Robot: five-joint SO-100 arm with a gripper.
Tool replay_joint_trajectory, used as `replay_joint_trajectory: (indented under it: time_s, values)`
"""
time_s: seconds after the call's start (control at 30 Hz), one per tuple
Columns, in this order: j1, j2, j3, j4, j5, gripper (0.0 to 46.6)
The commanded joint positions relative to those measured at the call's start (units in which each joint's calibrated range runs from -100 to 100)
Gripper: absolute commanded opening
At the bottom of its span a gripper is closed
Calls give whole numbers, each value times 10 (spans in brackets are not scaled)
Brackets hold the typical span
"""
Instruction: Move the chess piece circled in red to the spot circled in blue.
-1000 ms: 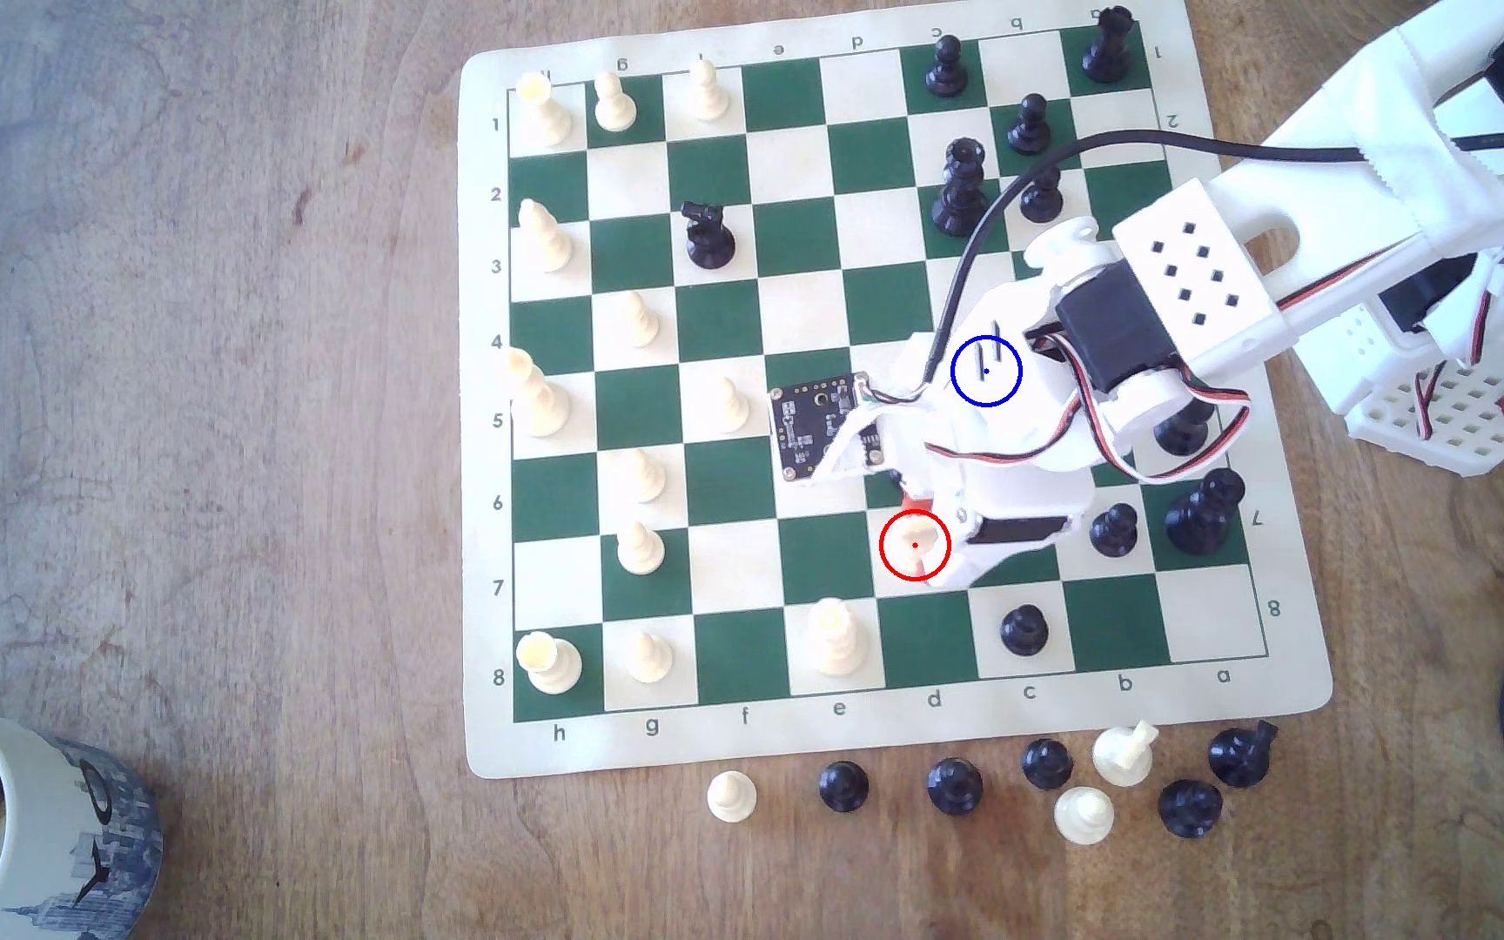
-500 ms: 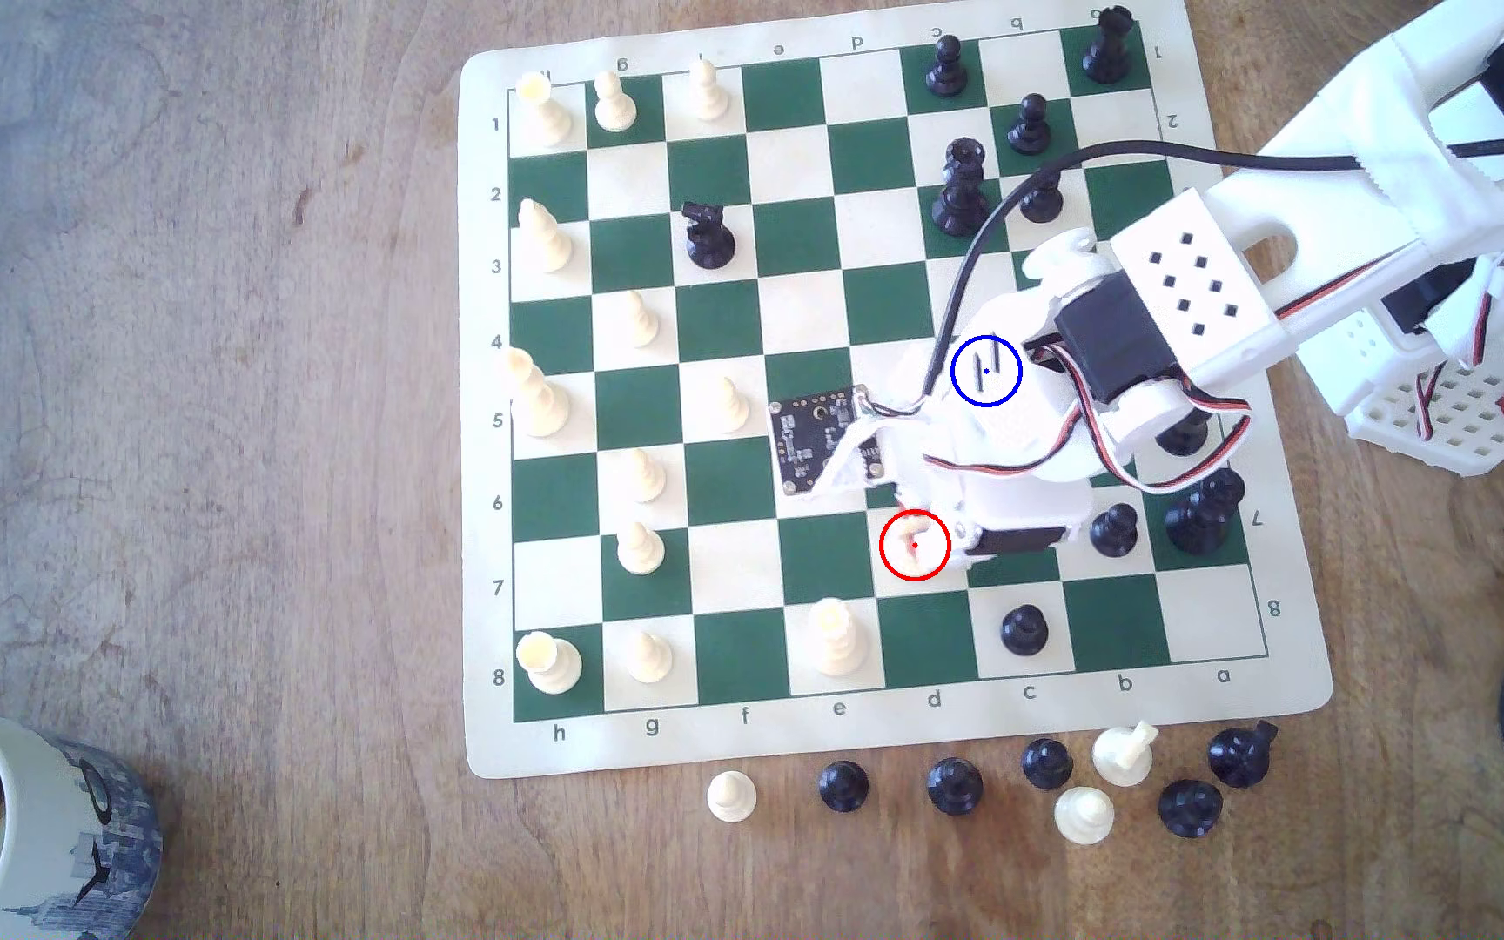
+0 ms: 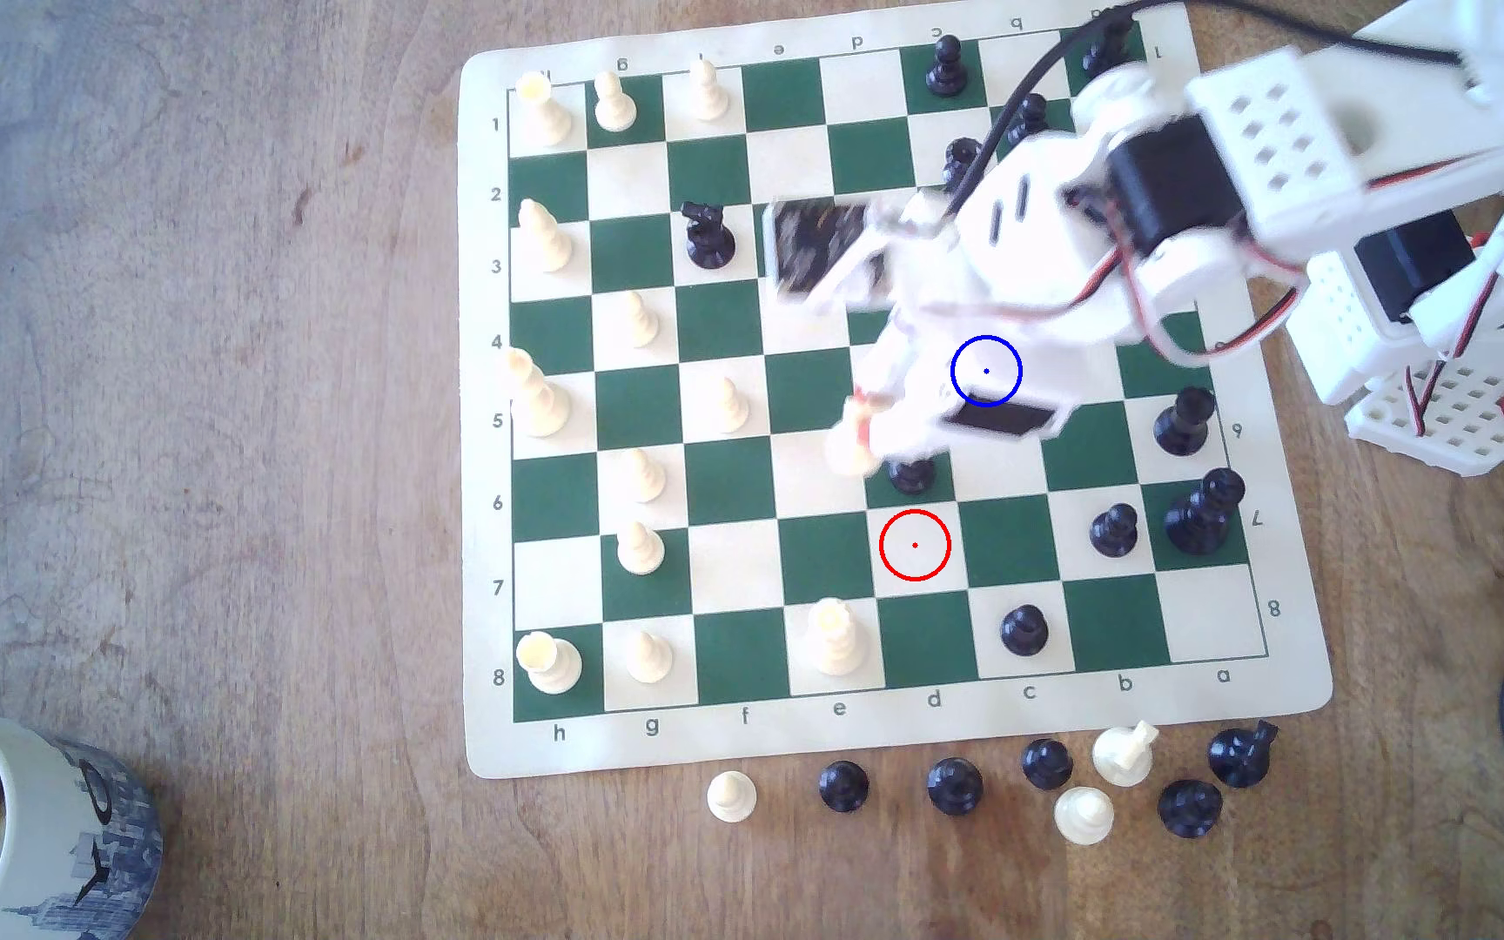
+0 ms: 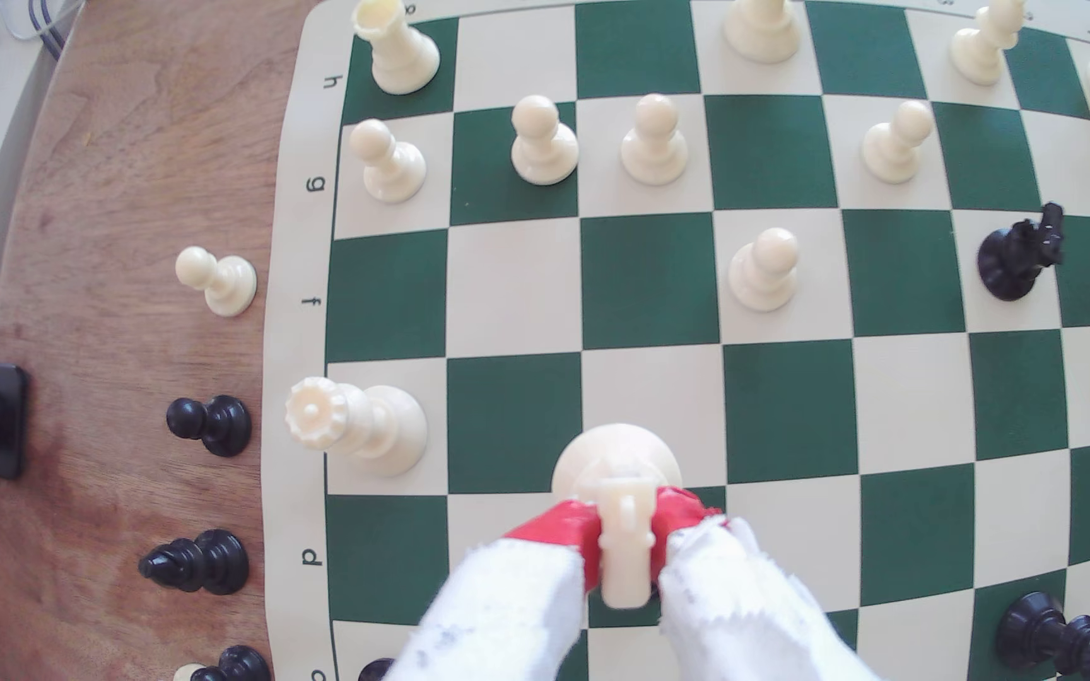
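Cream chess piece [image 4: 621, 524] hangs above the chessboard [image 4: 785, 419], clamped between the gripper [image 4: 624, 540]'s red-tipped fingers [image 4: 559, 533]; the red-ringed cream square [image 3: 915, 545] lies bare

Wooden table [image 3: 233, 361] — chess mat [image 3: 821, 732], mug [image 3: 25, 813], perhaps ten loose pieces [image 3: 956, 784].

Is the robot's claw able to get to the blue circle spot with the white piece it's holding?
Probably yes. The gripper is shut on the cream piece, lifted off the board. The blue-ringed spot lies under the arm. A black pawn stands nearby but not on it.
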Motion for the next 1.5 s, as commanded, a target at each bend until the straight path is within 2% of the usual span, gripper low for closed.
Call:
replay_joint_trajectory:
  time_s: [0.0,0.3,0.57,1.47]
  values:
    - [45,-136,43,6,8,2]
    - [80,-193,199,-11,19,2]
    - [96,-200,285,-36,26,2]
    - [91,-133,341,-92,34,2]
